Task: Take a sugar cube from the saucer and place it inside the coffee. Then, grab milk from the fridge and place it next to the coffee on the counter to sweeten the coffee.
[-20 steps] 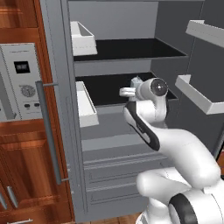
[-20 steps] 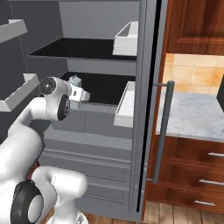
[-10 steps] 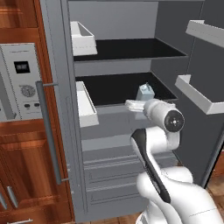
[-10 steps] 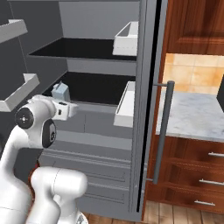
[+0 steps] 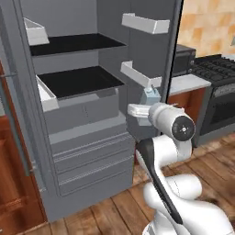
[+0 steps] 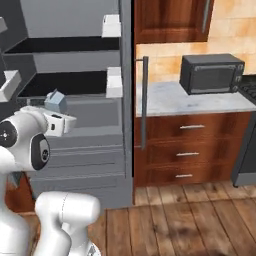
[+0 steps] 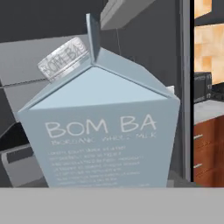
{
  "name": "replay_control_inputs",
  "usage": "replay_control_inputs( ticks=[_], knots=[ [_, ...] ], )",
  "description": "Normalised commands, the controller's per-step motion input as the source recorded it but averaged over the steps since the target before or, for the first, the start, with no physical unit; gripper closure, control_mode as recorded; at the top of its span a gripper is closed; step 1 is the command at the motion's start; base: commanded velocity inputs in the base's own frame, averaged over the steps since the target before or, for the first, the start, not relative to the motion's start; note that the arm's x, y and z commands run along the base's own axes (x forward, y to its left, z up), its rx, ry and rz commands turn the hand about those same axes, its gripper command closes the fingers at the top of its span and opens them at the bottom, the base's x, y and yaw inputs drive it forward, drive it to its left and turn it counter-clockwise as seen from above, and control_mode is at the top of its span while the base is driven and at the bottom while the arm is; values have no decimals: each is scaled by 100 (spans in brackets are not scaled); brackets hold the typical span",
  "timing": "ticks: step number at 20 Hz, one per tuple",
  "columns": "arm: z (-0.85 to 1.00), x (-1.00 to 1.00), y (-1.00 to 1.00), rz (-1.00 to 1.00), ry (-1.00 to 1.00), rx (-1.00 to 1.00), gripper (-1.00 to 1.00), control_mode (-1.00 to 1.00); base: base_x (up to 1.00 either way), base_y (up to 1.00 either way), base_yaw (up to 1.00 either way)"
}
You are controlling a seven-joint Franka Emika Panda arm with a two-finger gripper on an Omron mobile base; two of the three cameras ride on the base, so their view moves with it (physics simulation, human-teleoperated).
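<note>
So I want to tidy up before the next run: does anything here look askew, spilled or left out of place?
Nothing looks spilled or damaged. The fridge stands wide open with its shelves bare, and the milk is upright at the gripper in front of it. The microwave sits squarely on the counter.

The tall pale grey-blue milk carton [image 7: 105, 131] with gabled top and round cap stands upright before the open grey metal fridge [image 5: 87, 151], beside the white-grey marble surface [image 6: 190, 97].
</note>
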Motion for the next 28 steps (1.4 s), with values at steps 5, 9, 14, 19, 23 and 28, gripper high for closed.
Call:
replay_control_inputs(
  ticks=[5, 9, 14, 19, 23, 28],
  knots=[
    [0, 0, 0, 0, 0, 0, 100, 100, -38, -66, -63],
    [0, 0, 0, 0, 0, 0, 100, 100, 10, -100, -56],
    [0, 0, 0, 0, 0, 0, 100, 100, 49, -100, -42],
    [0, 0, 0, 0, 0, 0, 100, 100, 97, -100, -25],
    [0, 0, 0, 0, 0, 0, 100, 100, 100, -100, -18],
    [0, 0, 0, 0, 0, 0, 100, 100, 100, -100, -19]
  ],
)
